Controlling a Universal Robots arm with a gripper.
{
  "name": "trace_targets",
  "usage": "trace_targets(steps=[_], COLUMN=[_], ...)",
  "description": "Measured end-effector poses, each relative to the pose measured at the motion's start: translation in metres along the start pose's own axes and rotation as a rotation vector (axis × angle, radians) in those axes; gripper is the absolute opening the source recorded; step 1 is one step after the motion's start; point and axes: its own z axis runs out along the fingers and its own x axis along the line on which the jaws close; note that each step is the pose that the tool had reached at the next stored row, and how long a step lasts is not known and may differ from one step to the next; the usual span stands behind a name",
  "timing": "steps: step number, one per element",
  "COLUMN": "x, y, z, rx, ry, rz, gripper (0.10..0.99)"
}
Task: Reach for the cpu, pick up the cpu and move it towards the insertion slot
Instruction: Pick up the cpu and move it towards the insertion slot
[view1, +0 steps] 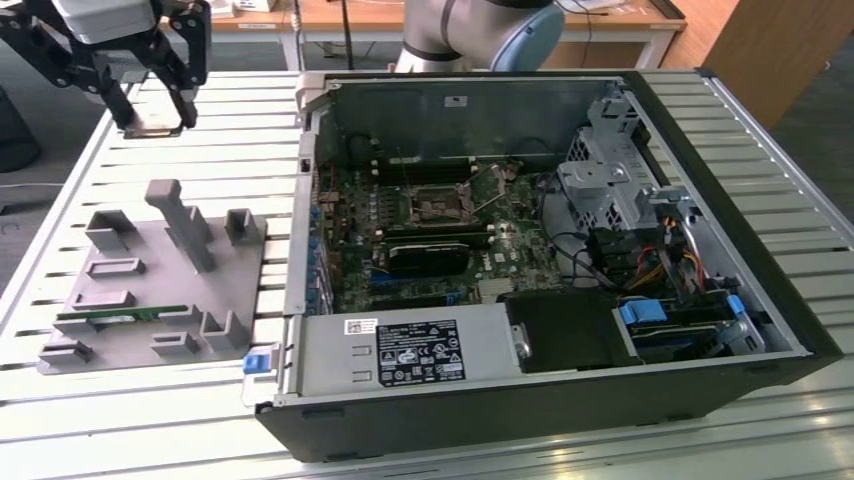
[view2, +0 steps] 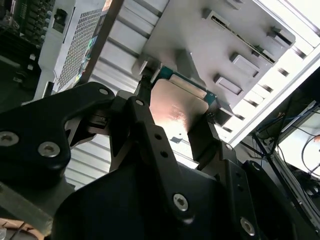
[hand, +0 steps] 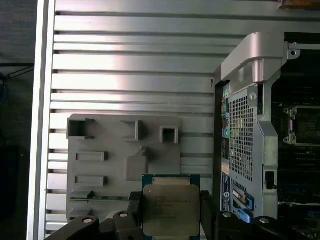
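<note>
We see the black two-fingered gripper (hand: 171, 220) clamping the cpu, a flat square chip with a shiny silver top (hand: 171, 209), by opposite edges, lid left bare. Below the jaws lies the grey plastic parts tray (hand: 105, 145). Off to one side, past the open computer case's silvery wall (hand: 250, 125), sits the dark square insertion slot (view1: 437, 204).

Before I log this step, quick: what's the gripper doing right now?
Gripper: closed on the cpu, held in the air above the slatted table.
</note>
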Motion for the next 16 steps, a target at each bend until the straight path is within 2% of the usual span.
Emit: trace_targets(steps=[7, 16], x=[-0.0221, -0.0559], y=[0.0001, 0.0004], z=[-0.0001, -0.0002], rx=[0.000, 0.000], ry=[0.0001, 0.0003], rz=[0.000, 0.000], gripper=[0.545, 0.545])
